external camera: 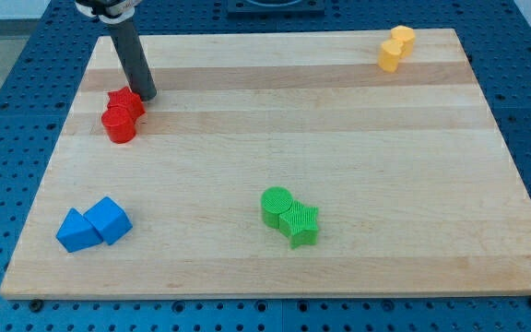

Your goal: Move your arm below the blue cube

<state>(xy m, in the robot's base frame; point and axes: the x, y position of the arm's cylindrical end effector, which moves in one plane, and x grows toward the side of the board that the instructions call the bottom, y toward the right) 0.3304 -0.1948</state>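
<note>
Touching the red block (120, 114), my tip (147, 95), rod's top cropped, blue cube (109, 219) well below, no pincer visible.

Two blocks (93, 225) per colour, four colours.

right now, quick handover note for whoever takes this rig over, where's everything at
My tip rests on the board at the view's upper left, right beside the red blocks, at their upper right edge.
The blue cube sits at the view's lower left, touching a blue triangular block on its left.
Green blocks are at bottom centre, yellow blocks at top right.
Done: nothing visible; the tip is far above the cube.
Left: bring the tip down the view's left side, probably skirting the red blocks, to just below the blue cube.
</note>
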